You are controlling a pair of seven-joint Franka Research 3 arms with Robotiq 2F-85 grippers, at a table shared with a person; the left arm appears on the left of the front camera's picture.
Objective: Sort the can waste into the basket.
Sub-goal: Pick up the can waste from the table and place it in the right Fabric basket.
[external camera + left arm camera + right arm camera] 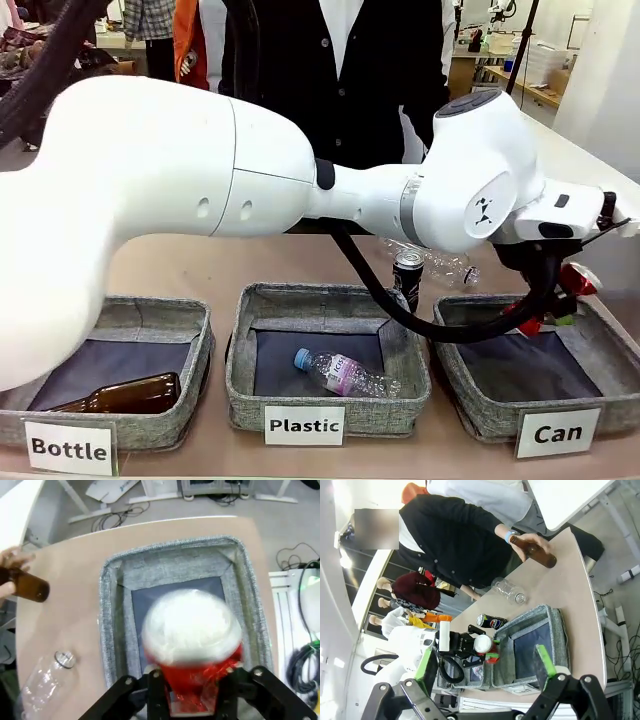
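Note:
My left arm reaches across to the right, over the grey "Can" basket (606, 334). In the left wrist view the crushed red can (192, 645) sits blurred between the fingers of my left gripper (192, 697), above the basket's dark bottom (150, 600). The jaws stand slightly apart and the can is gripped between them. From the front the gripper (545, 315) and the red can (578, 278) hang over the basket's far rim. A black can (408, 275) stands upright on the table behind the baskets. My right gripper (485, 680) is held high, its green-padded jaws wide apart with nothing between them.
A clear plastic bottle (452, 268) lies beside the black can. The "Plastic" basket (238, 352) holds a clear bottle and the "Bottle" basket (202, 330) a brown one. At the far side a person's hand holds a brown glass bottle (536, 553).

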